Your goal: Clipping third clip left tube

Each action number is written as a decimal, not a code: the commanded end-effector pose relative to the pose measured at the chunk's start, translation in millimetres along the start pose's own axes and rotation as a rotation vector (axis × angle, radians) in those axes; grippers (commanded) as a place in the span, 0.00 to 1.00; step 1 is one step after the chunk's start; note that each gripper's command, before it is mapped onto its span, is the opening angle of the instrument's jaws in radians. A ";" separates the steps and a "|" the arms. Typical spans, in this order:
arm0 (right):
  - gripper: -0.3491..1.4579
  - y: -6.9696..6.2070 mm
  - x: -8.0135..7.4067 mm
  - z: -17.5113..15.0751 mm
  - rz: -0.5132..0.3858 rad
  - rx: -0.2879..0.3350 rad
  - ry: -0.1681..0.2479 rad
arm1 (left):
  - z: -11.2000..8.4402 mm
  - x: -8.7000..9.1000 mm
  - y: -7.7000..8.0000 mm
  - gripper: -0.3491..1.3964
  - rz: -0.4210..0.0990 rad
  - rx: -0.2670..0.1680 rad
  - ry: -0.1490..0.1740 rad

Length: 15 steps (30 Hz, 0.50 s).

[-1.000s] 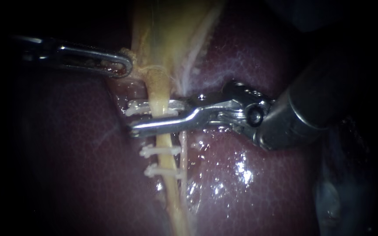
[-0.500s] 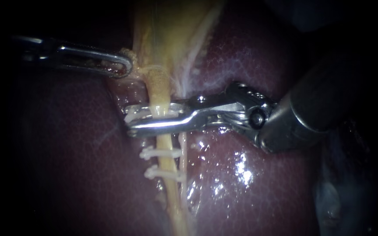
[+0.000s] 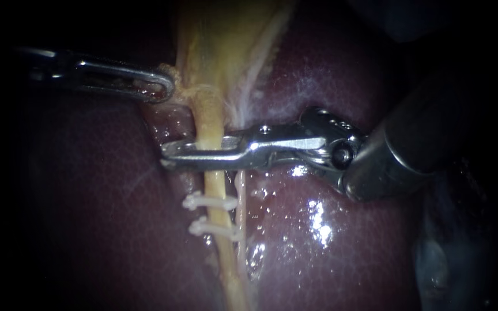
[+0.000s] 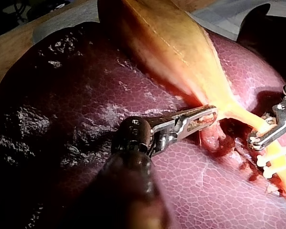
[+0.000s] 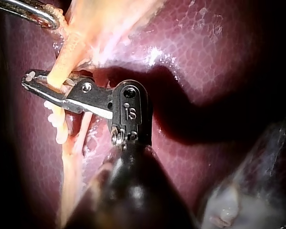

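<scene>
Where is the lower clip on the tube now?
Endoscope view, centre: the lower clip crosses the yellow tube, just beneath the upper clip, below the right instrument.

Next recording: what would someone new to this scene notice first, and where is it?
The bright steel right instrument, mid-scene in the endoscope view, is clamped across the pale yellow left tube. Just below it two white clips already sit on that tube, against the dark red liver. At upper left the left instrument holds the edge of the gallbladder.
</scene>
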 end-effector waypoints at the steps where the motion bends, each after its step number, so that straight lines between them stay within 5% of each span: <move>1: 0.00 0.0 0.0 0.0 0.001 0.003 -0.001 | 0.0 0.0 0.0 0.00 0.000 0.000 0.000; 15: 0.00 0.5 -0.1 -0.3 0.000 0.000 -0.001 | 0.0 0.0 0.0 0.00 0.000 0.000 0.000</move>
